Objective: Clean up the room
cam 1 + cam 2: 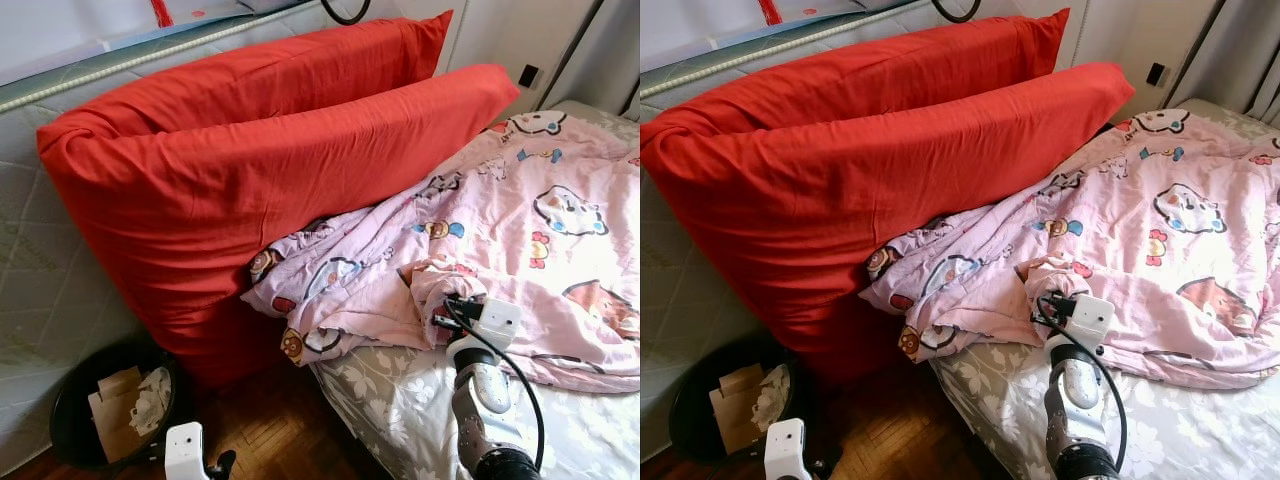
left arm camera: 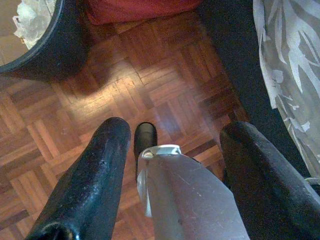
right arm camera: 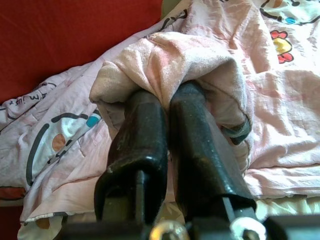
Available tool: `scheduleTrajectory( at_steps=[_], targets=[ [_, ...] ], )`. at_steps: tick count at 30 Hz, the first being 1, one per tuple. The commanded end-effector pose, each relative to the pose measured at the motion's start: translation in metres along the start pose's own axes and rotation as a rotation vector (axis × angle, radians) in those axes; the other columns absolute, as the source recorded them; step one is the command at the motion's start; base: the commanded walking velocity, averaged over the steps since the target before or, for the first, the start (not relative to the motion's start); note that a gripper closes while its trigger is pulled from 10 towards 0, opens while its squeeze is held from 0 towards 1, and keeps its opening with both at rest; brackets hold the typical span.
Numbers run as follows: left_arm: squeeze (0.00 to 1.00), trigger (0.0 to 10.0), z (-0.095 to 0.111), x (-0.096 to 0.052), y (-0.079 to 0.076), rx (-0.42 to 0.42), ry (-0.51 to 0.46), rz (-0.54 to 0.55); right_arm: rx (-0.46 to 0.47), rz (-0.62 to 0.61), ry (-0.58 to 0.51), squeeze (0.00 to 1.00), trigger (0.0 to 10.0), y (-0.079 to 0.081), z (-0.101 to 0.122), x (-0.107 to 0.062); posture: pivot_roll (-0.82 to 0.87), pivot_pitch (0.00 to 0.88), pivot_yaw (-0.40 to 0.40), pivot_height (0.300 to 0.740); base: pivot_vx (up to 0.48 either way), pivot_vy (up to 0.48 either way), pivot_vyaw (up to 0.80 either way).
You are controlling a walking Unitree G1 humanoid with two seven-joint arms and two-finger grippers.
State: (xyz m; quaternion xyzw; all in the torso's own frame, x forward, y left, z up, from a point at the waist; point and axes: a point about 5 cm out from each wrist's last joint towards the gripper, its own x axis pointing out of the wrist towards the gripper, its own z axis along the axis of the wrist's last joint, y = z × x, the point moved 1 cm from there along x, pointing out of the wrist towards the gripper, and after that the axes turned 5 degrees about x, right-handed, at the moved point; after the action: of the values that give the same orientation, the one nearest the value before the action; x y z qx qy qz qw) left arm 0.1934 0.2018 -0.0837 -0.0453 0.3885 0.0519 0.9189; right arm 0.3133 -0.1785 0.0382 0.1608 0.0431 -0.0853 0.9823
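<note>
Now, with my right gripper (image 3: 167,107) pinched tight on a fold of the pink quilt (image 1: 520,230) bunched just ahead of it on the bed (image 1: 400,400), I'd lift before dragging, left gripper (image 2: 172,150) hanging open, idle.

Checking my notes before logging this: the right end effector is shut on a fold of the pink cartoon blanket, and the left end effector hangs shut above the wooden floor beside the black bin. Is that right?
One detail is wrong. The left end effector is open, its fingers spread wide apart above the wooden floor, as the left wrist view shows. The rest holds: the right end effector is shut on the pink cartoon blanket, and the black bin stands nearby.
</note>
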Motion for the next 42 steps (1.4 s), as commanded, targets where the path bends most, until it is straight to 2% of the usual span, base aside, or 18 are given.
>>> scheduleTrajectory(
  at_steps=[1,26,42],
  targets=[
    [0.00,10.0,-0.013,-0.004,0.003,0.003,0.057,0.003,-0.007,0.003,-0.015,0.00,10.0,0.000,0.000,-0.002,0.01,0.162,-0.004,0.740,-0.251,0.000,0.00],
    [0.00,10.0,-0.024,-0.007,0.006,0.009,0.093,0.004,0.000,-0.017,-0.045,0.00,10.0,-0.004,0.002,-0.004,0.00,0.131,-0.001,0.740,-0.269,0.000,0.00],
    [0.00,10.0,-0.019,-0.005,0.002,0.012,0.073,-0.005,0.005,-0.033,-0.087,0.00,10.0,-0.006,0.009,-0.003,0.00,0.134,-0.001,0.740,-0.273,0.000,0.00]
  ],
)
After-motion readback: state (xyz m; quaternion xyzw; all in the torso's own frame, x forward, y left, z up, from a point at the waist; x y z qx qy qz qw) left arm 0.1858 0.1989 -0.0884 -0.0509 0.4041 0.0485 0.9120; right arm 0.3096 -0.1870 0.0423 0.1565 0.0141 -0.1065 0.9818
